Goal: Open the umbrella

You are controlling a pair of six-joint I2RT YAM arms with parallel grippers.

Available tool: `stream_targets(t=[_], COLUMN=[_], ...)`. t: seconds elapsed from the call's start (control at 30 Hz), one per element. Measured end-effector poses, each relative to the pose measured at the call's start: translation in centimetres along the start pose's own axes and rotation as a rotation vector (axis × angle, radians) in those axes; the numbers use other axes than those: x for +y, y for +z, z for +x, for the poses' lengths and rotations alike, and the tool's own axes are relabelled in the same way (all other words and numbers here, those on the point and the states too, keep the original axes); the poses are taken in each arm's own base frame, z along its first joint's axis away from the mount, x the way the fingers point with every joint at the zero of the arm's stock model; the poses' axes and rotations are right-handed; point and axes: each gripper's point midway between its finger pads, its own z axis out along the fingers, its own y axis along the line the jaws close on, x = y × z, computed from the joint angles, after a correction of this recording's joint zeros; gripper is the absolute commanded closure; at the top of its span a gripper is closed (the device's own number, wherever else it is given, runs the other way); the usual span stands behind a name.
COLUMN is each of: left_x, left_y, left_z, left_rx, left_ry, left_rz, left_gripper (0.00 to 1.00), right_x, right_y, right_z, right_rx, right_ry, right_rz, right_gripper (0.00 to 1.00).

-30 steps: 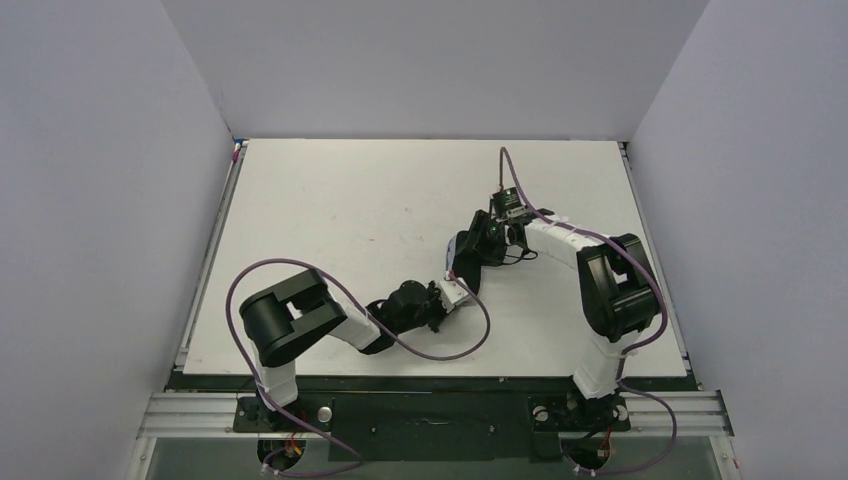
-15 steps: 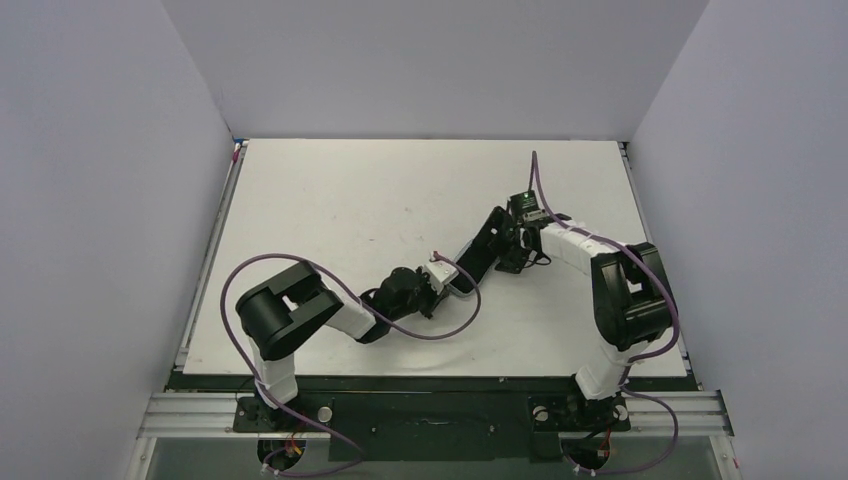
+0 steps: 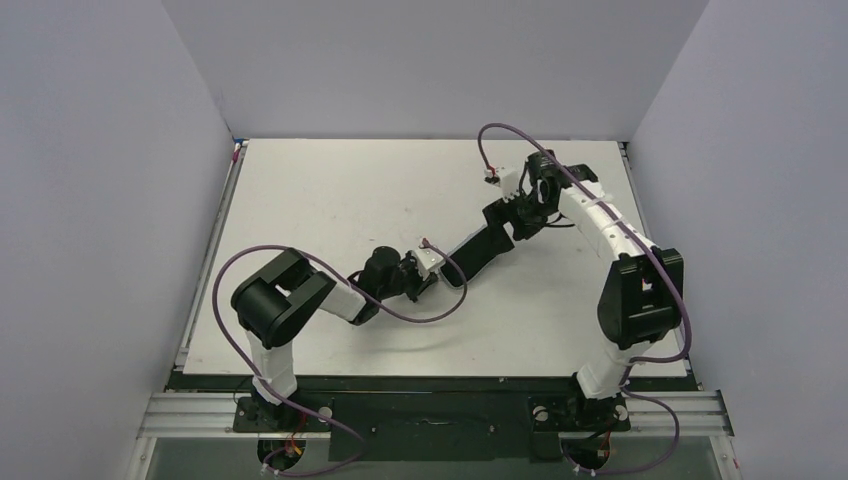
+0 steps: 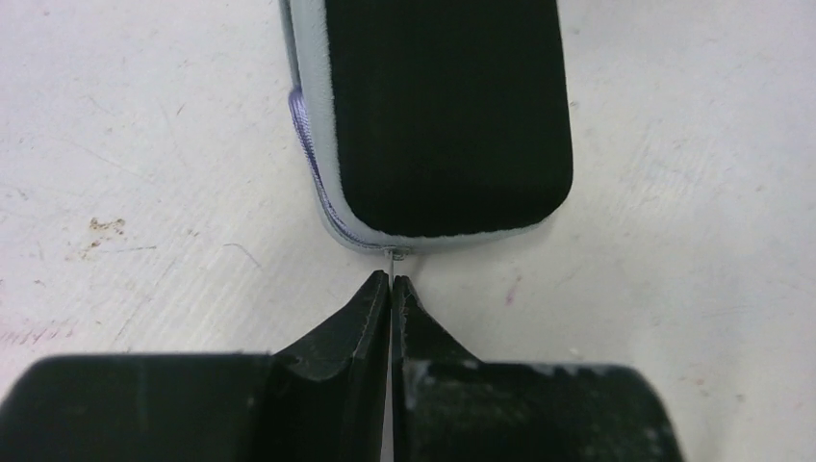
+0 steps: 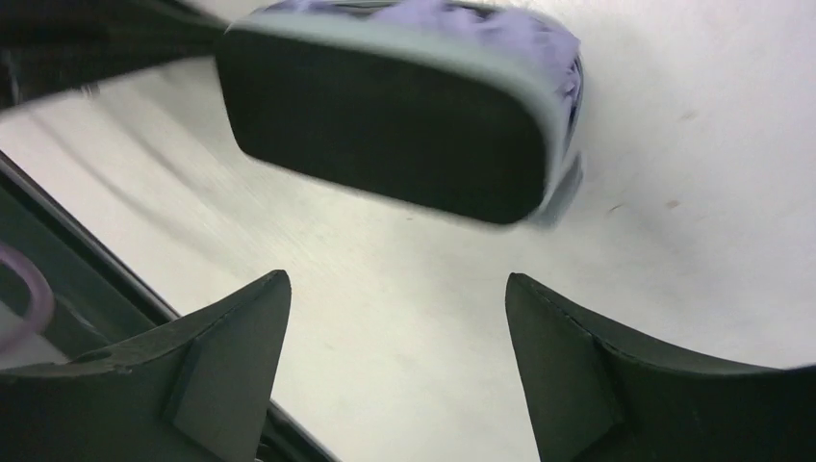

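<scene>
Desk (image 3: 330,190); sleeve (image 3: 480,245), black-and-grey, slantwise on it; umbrella (image 5: 462,17), lavender, packed inside sleeve; right claw (image 5: 396,284), apart, at sleeve's far end; left claw (image 4: 390,284), clamped on zip pull (image 4: 395,254) at sleeve's near end, where that thin tab may slip free.

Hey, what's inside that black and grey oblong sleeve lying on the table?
Pale lavender fabric shows along the opened edge of the black-and-grey oblong sleeve, probably the folded umbrella. Everything else inside is covered by the sleeve.

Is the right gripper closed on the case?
No, the right gripper is wide open, and the case lies beyond its fingertips.
</scene>
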Motion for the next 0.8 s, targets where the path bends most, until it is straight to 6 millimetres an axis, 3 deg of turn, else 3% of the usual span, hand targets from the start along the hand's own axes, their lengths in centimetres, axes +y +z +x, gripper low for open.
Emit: stream_targets(t=[0.13, 0.27, 0.37, 0.5, 0.67, 0.8], left_x=[1.0, 1.4, 1.7, 1.9, 1.9, 1.9], left_y=[0.1, 0.4, 0.4, 0.3, 0.2, 0.2], left_z=[0.7, 0.6, 0.6, 0.7, 0.7, 0.7], left_rx=[0.012, 0.021, 0.026, 0.027, 0.025, 0.025], left_ry=[0.024, 0.030, 0.023, 0.018, 0.021, 0.029], left_rz=[0.009, 0.019, 0.022, 0.023, 0.030, 0.034], left_gripper=[1.00, 1.00, 1.00, 1.00, 1.00, 1.00], right_x=[-0.1, -1.5, -2.7, -3.1, -0.3, 2.5], right_y=[-1.5, 0.5, 2.2, 1.9, 2.1, 4.0], right_z=[-1.4, -3.6, -2.8, -2.4, -5.1, -5.3], right_rx=[0.069, 0.151, 0.206, 0.227, 0.180, 0.198], right_ry=[-0.330, -0.450, -0.469, -0.563, -0.775, -0.878], right_rz=[-0.023, -0.074, -0.140, -0.177, -0.188, -0.248], right_gripper=[0.23, 0.18, 0.17, 0.17, 0.18, 0.18])
